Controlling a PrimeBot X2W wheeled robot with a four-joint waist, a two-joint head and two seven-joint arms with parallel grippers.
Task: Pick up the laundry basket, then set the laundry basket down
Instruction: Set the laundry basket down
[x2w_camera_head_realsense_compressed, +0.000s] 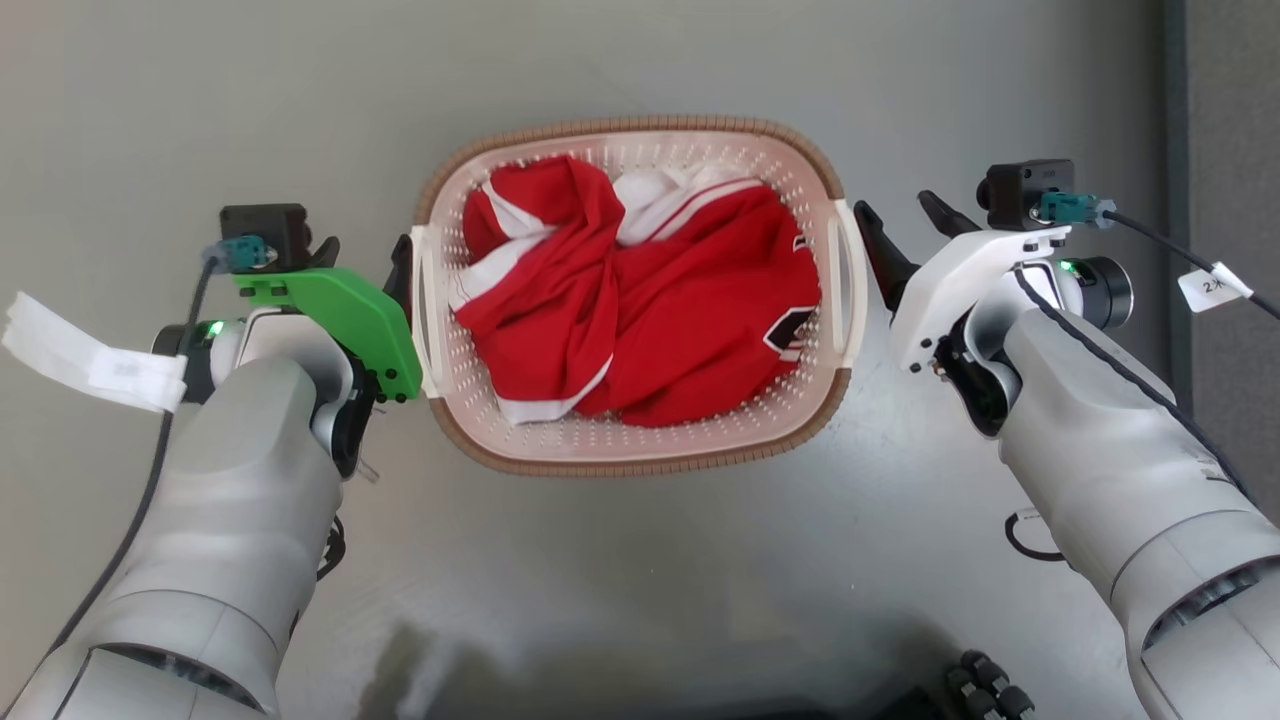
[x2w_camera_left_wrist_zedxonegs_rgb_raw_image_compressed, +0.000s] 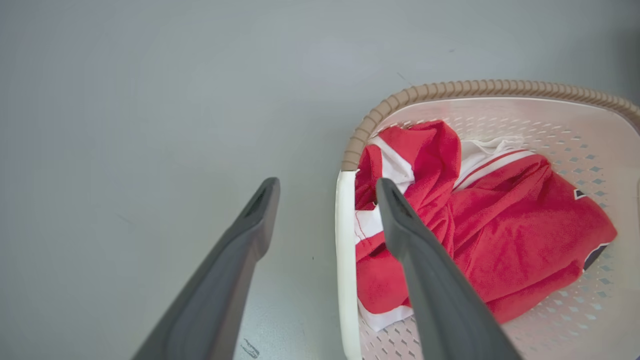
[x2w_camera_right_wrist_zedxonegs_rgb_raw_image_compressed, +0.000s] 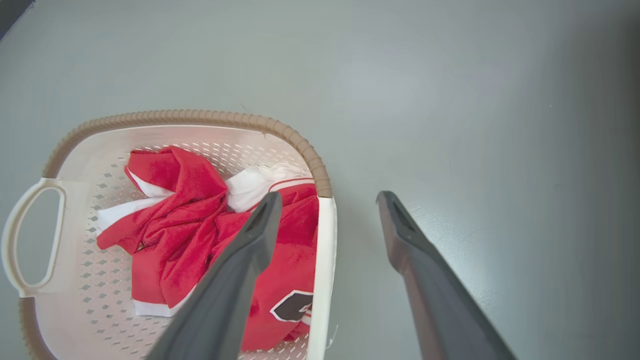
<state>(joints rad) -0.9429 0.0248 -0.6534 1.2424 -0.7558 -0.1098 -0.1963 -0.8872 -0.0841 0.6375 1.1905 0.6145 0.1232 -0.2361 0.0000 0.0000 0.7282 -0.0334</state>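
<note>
Left gripper (x2w_camera_left_wrist_zedxonegs_rgb_raw_image_compressed: 325, 200) and right gripper (x2w_camera_right_wrist_zedxonegs_rgb_raw_image_compressed: 328, 200) wide open, holding nothing.
We have both grippers' fingers just outside the handles (x2w_camera_left_wrist_zedxonegs_rgb_raw_image_compressed: 341, 250) of the laundry basket (x2w_camera_head_realsense_compressed: 640, 125), which sits on the grey surface (x2w_camera_head_realsense_compressed: 640, 580), away from its right edge. We think grabbing, lifting and putting down are left.

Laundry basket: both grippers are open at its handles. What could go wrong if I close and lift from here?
1. On the left gripper, the inner finger is outside the basket, beside the left handle; closing may leave the handle ungripped.
2. The right gripper is just outside the right handle, and its height above it is unclear; one side may miss and the laundry basket tilt.
</note>
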